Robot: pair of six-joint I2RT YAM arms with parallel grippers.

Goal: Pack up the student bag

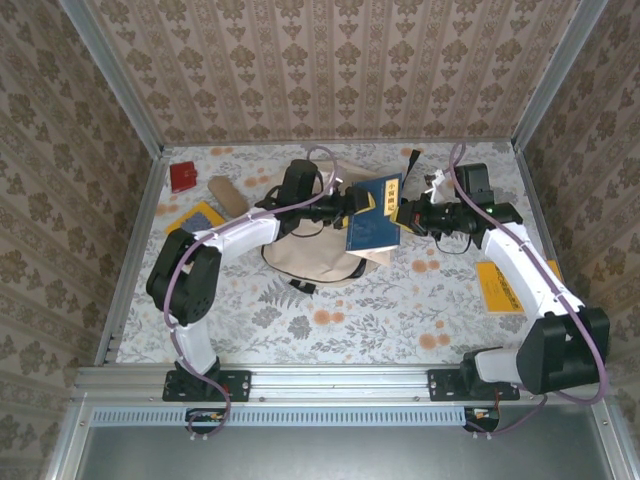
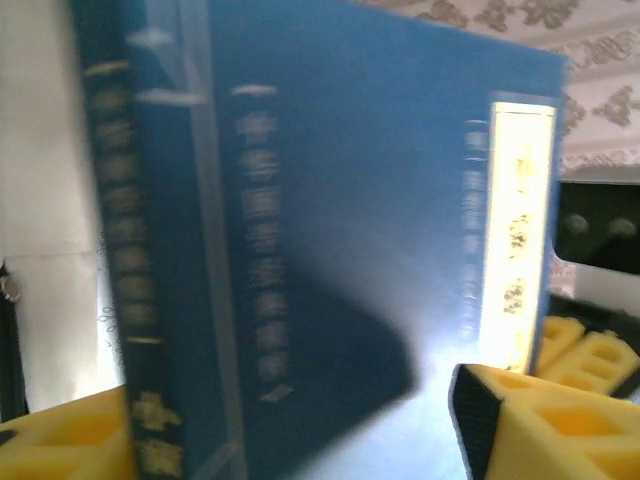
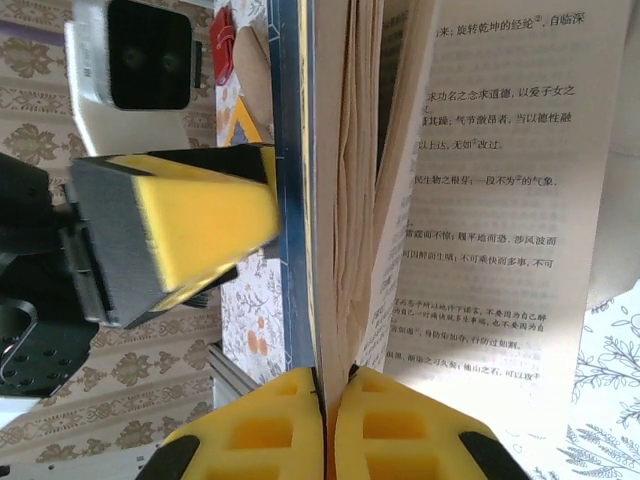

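R gripper (image 3: pixel 322 405) is seen clenched on the right edge of a blue book (image 3: pixel 292 150), held upright w/ pages fanned over the beige bag (image 1: pixel 310 255) at mid table (image 1: pixel 330 320), while L gripper (image 2: pixel 290 430) is spread apart at the cover.

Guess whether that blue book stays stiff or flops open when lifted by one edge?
Probably floppy: pinched by the right gripper, the blue book fans its pages apart. The thin cover likely bends. It looks light enough for one gripper.
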